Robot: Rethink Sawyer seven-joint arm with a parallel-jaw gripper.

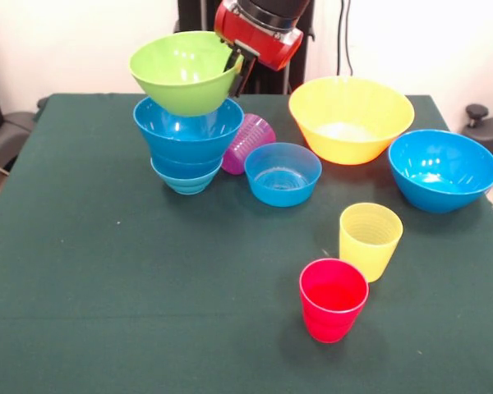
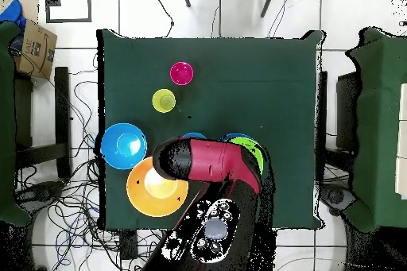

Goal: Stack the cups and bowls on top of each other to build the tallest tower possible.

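Three nested blue bowls (image 1: 187,139) stand below a tilted (glossy) green bowl (image 1: 184,71).

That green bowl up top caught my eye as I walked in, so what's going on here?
The robot's gripper is clamped on the rim of the lime green bowl, which hangs tilted above the tower of nested blue bowls. The purple cup lies on its side behind the tower. The big yellow bowl, two other blue bowls, the yellow cup and the red cup stand loose on the table.
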